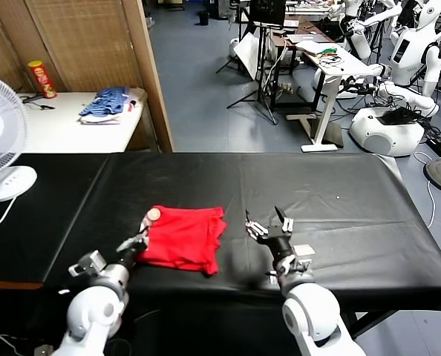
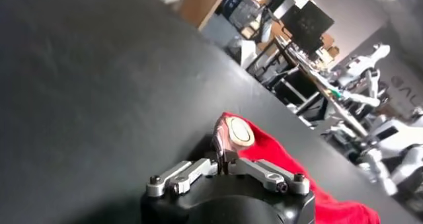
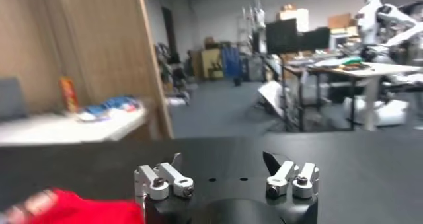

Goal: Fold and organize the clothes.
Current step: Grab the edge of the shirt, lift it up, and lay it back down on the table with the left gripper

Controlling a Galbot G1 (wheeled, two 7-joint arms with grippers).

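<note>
The red T-shirt (image 1: 183, 239) lay folded on the black table (image 1: 339, 193), near the front edge and left of centre. The left gripper (image 1: 149, 220) was clamped tight on the shirt's left edge (fingers pressed together over the cloth). The right gripper (image 1: 269, 221) hovered just right of the shirt, jaws spread wide, holding nothing.

The left gripper (image 2: 227, 154) is seen from behind, its fingers (image 2: 225, 143) closed together on a raised edge of the red T-shirt (image 2: 291, 166). The rest of the shirt is spread on the black bench (image 2: 99, 93). Desks, stands and white robots are seen blurred beyond the bench.
</note>
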